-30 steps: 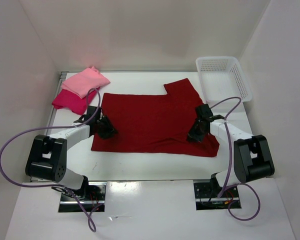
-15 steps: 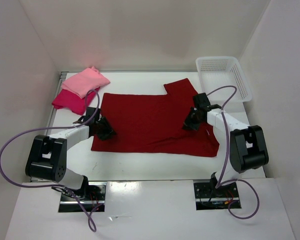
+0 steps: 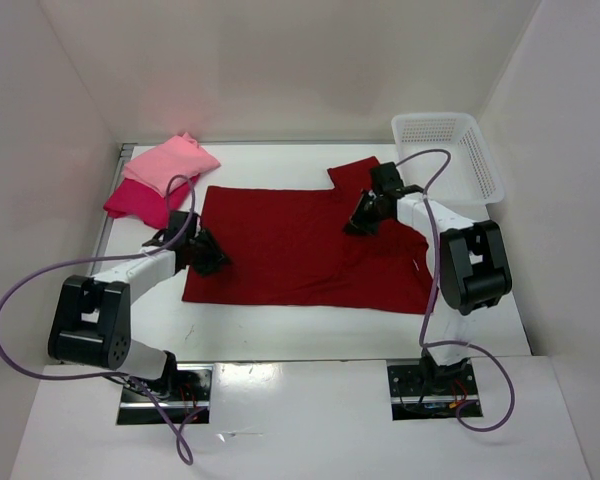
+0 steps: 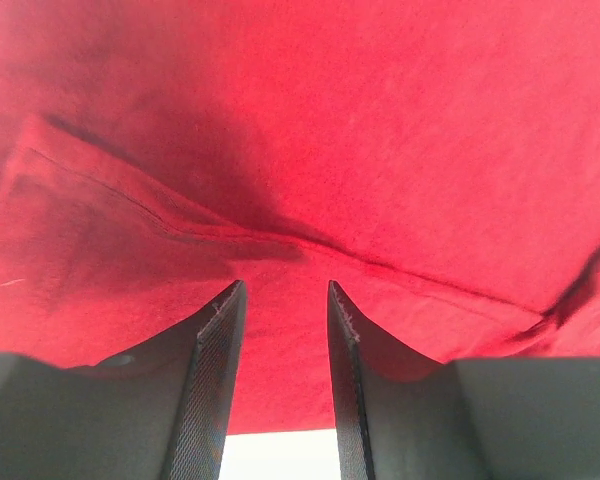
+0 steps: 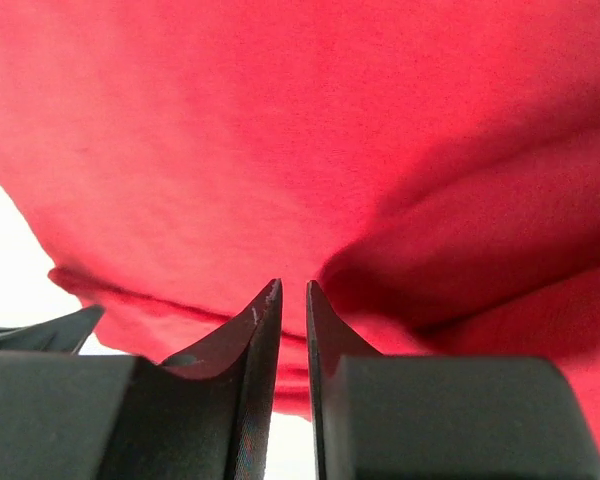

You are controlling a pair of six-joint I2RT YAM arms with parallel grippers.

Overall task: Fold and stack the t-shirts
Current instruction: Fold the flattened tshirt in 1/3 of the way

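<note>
The dark maroon red t-shirt point(image 3: 290, 250) lies spread flat mid-table, one sleeve pointing back right. It fills the left wrist view point(image 4: 310, 150) and the right wrist view point(image 5: 280, 130). The light pink t-shirt point(image 3: 172, 163) lies folded on the crimson-magenta t-shirt point(image 3: 138, 202) at the back left. My left gripper point(image 3: 210, 257) is open and empty, low at the maroon shirt's left edge, where the bottom hem is. My right gripper point(image 3: 358, 222) is over the shirt near its back right sleeve. Its jaws are shut to a thin slit with no cloth seen between them.
A white mesh basket point(image 3: 448, 152) stands at the back right corner. White walls close in the table on the left, back and right. Purple cables loop from both arms.
My right gripper has moved back and left across the maroon shirt, from near its front right part to beside the back sleeve. The left gripper and the shirt have barely moved.
</note>
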